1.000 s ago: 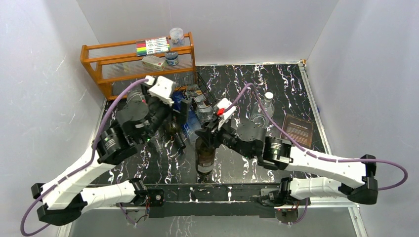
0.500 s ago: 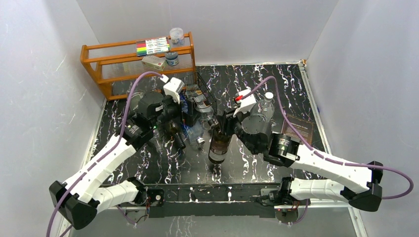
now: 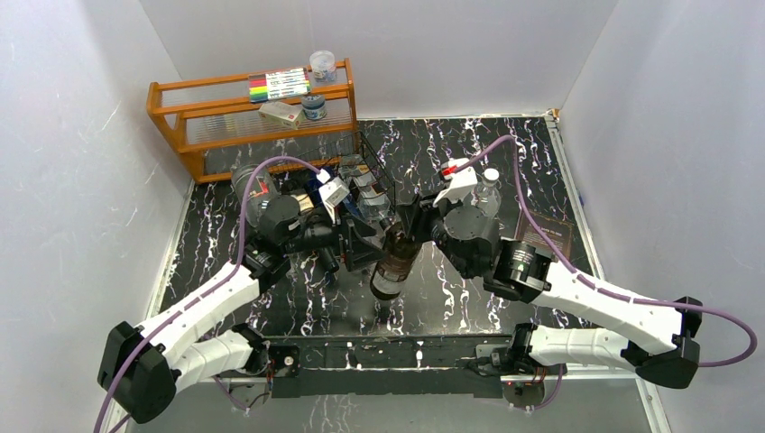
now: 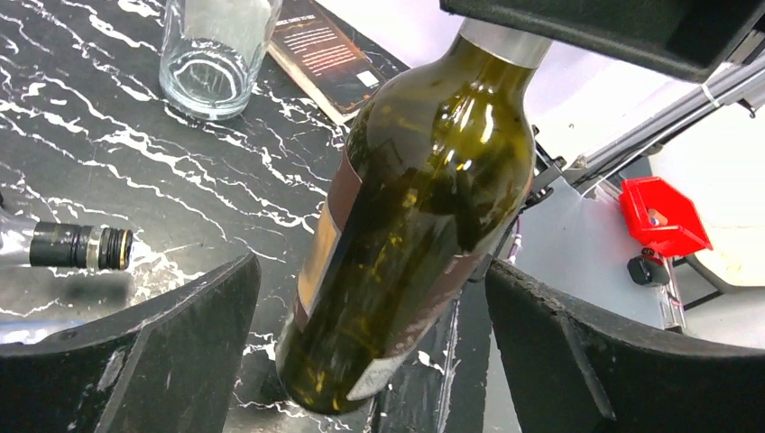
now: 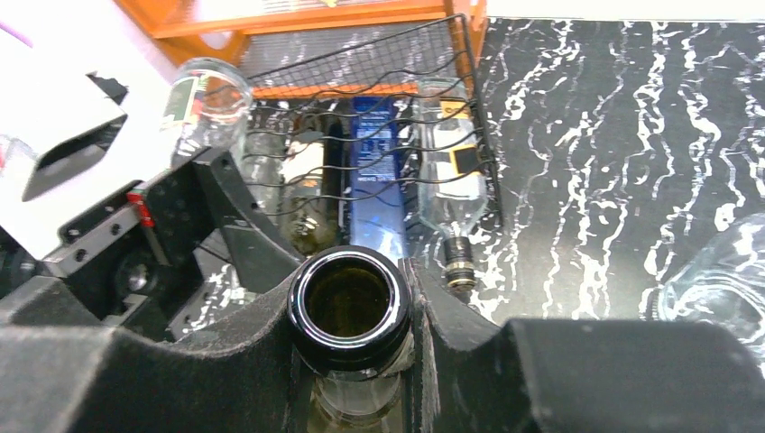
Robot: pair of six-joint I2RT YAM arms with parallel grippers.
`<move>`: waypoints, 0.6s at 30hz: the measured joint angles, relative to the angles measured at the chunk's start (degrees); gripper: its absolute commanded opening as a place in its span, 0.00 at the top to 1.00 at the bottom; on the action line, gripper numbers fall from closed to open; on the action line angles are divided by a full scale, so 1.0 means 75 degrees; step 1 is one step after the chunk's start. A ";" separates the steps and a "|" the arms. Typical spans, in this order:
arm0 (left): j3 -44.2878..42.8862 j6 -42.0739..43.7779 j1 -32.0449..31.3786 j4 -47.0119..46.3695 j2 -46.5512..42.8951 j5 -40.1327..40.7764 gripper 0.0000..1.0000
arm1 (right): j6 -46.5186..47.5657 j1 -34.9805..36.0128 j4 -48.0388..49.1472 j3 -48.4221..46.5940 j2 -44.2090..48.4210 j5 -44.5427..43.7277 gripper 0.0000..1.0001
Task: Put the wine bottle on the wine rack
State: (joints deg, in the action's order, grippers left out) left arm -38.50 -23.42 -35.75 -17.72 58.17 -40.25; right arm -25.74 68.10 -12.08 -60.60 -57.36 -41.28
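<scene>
The wine bottle (image 3: 393, 262) is dark green glass with a brown label. It hangs tilted above the table, base toward the near edge. My right gripper (image 3: 403, 227) is shut on its neck just below the open mouth (image 5: 350, 307). My left gripper (image 3: 365, 244) is open. In the left wrist view its fingers (image 4: 171, 343) stand on either side of the bottle's lower body (image 4: 424, 207) with gaps on both sides. The black wire wine rack (image 3: 365, 176) lies just beyond. Its cradles (image 5: 361, 153) hold a clear bottle (image 5: 451, 180) and a blue pack (image 5: 377, 171).
The orange wooden shelf (image 3: 253, 113) stands at the back left with markers and jars. A brown booklet (image 3: 544, 236) is right of the bottle. A clear plastic bottle (image 3: 483, 194) stands by the right arm. A bottle neck (image 4: 81, 246) lies on the table.
My right gripper has carried the wine bottle away from the near edge, right and toward the rack, tilting it. My left arm has swung right, bringing its open fingers up to the bottle's lower body.
</scene>
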 measured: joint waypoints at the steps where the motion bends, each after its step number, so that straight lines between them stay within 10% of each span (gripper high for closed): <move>1: 0.0000 0.0050 0.0000 -0.0096 0.0006 -0.0061 0.08 | -0.0050 0.0000 0.0015 -0.0038 0.0000 0.0082 1.00; 14: 0.0425 0.0099 -0.0679 -0.1157 0.0895 -0.1008 0.06 | -0.0399 -0.0029 0.0189 -0.0152 0.0000 0.0880 1.00; 18: 0.0449 0.0213 -0.0906 -0.1311 0.0959 -0.0941 0.21 | -0.0557 -0.0029 0.0283 -0.0154 0.0003 0.1014 1.00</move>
State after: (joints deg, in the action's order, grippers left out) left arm -35.14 -21.82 -42.54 -27.55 65.36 -47.31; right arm -29.91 67.88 -9.96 -61.76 -57.34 -33.67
